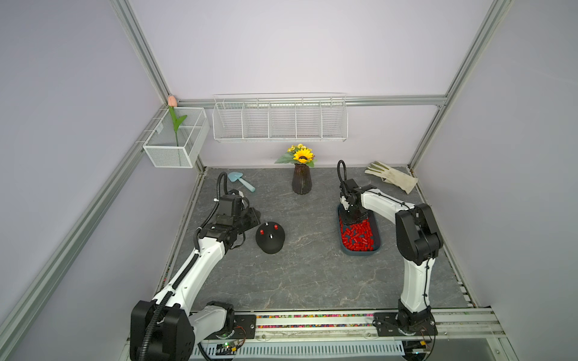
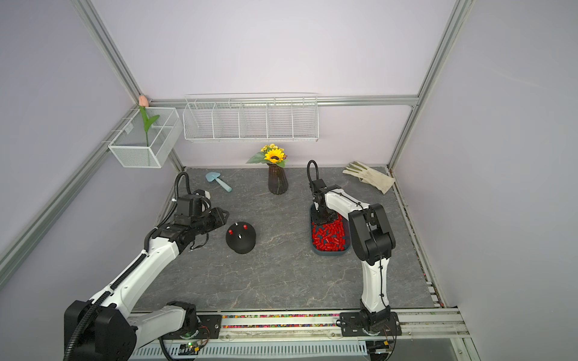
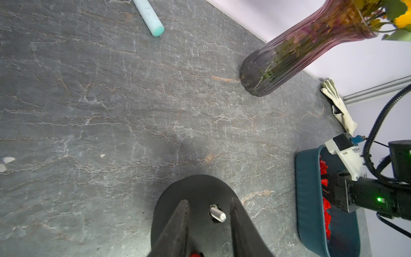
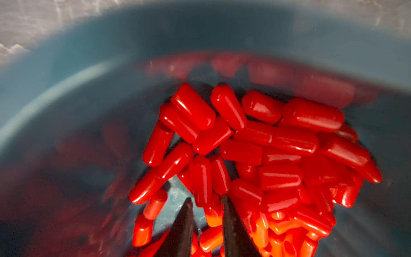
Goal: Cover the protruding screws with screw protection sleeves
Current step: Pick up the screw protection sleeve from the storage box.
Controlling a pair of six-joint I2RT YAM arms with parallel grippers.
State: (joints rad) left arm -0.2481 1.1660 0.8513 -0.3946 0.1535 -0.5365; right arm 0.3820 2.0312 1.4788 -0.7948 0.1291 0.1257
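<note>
A black dome [image 1: 269, 243] lies left of the table's middle. In both top views two of its protruding screws wear red sleeves [image 1: 276, 226] [image 2: 230, 232], and two silver ones [image 1: 271, 236] stand bare. My left gripper [image 1: 256, 216] hovers at the dome's far-left side, open. In the left wrist view its fingers [image 3: 182, 213] flank a bare screw [image 3: 218, 214] without touching it. The screw protection sleeves [image 1: 358, 237] fill a dark blue tray [image 1: 359, 252]. My right gripper [image 4: 206, 199] reaches down into the tray's far end, part open among the red sleeves [image 4: 213, 213].
A dark vase of flowers [image 1: 301, 179] stands at the back centre. A light blue trowel [image 1: 240, 181] lies back left and a pale glove [image 1: 392, 176] back right. A wire rack [image 1: 280, 120] and a mesh basket [image 1: 176, 137] hang on the walls.
</note>
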